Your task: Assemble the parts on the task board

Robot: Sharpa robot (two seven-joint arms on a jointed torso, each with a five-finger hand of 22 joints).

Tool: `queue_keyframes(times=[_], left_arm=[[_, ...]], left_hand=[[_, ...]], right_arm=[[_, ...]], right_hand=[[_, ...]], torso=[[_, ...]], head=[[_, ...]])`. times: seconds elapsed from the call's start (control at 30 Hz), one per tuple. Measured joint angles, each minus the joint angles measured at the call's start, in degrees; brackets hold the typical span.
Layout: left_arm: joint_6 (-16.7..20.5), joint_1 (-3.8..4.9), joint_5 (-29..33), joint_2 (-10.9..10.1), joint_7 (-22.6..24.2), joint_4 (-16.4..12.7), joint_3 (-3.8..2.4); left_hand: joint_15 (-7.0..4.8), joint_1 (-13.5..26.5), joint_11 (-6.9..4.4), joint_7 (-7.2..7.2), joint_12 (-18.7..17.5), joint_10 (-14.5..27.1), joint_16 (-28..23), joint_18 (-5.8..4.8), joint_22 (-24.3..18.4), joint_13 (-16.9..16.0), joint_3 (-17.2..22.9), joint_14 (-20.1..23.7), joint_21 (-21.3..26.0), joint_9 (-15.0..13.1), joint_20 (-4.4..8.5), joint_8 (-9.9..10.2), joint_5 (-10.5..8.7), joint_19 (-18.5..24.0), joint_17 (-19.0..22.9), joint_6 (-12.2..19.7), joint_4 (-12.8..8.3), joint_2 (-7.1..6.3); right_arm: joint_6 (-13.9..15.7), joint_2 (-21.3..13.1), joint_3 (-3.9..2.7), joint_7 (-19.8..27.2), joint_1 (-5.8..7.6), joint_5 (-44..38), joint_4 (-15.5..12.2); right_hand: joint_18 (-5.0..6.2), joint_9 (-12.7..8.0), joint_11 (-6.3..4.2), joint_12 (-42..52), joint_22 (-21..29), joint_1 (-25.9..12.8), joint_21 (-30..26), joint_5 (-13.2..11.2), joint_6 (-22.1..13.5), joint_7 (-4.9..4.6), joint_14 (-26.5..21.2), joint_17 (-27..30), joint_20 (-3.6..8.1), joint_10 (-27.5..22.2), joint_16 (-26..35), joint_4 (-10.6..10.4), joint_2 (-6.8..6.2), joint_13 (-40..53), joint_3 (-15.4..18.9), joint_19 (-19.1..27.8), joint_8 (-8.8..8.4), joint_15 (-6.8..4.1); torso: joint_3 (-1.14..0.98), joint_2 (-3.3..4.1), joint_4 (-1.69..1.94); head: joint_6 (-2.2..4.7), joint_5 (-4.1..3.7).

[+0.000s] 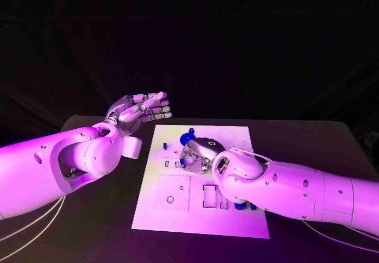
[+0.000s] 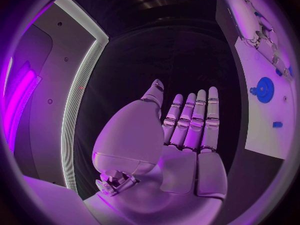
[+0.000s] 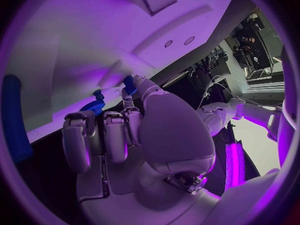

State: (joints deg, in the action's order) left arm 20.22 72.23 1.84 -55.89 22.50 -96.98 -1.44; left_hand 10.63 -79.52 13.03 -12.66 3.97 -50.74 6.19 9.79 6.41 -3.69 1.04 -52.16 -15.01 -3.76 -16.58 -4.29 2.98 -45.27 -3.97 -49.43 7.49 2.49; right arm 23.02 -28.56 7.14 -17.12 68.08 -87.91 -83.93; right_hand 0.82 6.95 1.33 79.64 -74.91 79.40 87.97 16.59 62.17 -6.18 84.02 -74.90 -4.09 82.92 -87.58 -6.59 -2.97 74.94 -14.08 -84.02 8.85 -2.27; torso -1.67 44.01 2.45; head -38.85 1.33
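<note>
We see our left hand (image 2: pixel 181 150) held flat, fingers (image 2: pixel 199 117) straight and together, holding nothing (palm facing the camera). Beyond it, the white task board (image 2: pixel 265 130) carries a blue gear (image 2: pixel 265 89).

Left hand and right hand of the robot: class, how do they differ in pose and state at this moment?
The left hand is raised beside the task board, while the right hand is down over the board. The left hand's fingers are stretched straight and hold nothing; the right hand's fingers are curled, with a small blue part at their tips. Both are silver hands on white arms.
</note>
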Motion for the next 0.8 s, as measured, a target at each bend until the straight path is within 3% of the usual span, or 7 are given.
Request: queue_keyframes(times=[0.53, 0.8], left_arm=[[-0.21, 0.0, 0.01, 0.01, -0.27, 0.04, 0.0], [-0.29, 0.0, 0.02, 0.01, -0.37, 0.06, 0.0]], left_hand=[[0.0, 0.0, 0.0, 0.0, 0.0, 0.0, 0.0, 0.0, 0.01, 0.0, 0.0, 0.0, 0.0, 0.0, 0.0, 0.0, 0.0, 0.0, 0.0, 0.0, 0.0, 0.0], [0.0, 0.0, 0.0, 0.0, 0.0, 0.0, 0.0, 0.01, -0.05, 0.0, 0.0, 0.0, 0.0, 0.0, 0.0, 0.0, 0.0, 0.0, 0.0, 0.0, 0.0, 0.0]], right_arm=[[-0.04, 0.07, -0.05, 0.24, -0.06, -0.74, 0.65], [-0.59, 0.04, -0.06, 0.31, -0.04, -0.75, 0.39]], right_hand=[[0.0, 0.16, 0.0, 0.0, -0.04, -0.01, 0.0, -0.14, -0.11, 0.11, 0.0, 0.0, 0.0, 0.0, 0.0, -0.14, -0.01, 0.0, 0.16, 0.0, 0.01, 0.0], [0.0, 1.25, 0.0, 0.0, -0.04, -0.48, 0.0, -0.76, -0.12, 0.12, 0.0, -0.05, 0.0, 0.0, 0.0, -0.14, -0.49, 0.0, 0.17, 0.0, 0.03, 0.0]], torso=[[0.01, -0.02, -0.01], [0.01, -0.02, -0.02]], head=[[-0.28, 0.05], [-0.43, 0.01]])
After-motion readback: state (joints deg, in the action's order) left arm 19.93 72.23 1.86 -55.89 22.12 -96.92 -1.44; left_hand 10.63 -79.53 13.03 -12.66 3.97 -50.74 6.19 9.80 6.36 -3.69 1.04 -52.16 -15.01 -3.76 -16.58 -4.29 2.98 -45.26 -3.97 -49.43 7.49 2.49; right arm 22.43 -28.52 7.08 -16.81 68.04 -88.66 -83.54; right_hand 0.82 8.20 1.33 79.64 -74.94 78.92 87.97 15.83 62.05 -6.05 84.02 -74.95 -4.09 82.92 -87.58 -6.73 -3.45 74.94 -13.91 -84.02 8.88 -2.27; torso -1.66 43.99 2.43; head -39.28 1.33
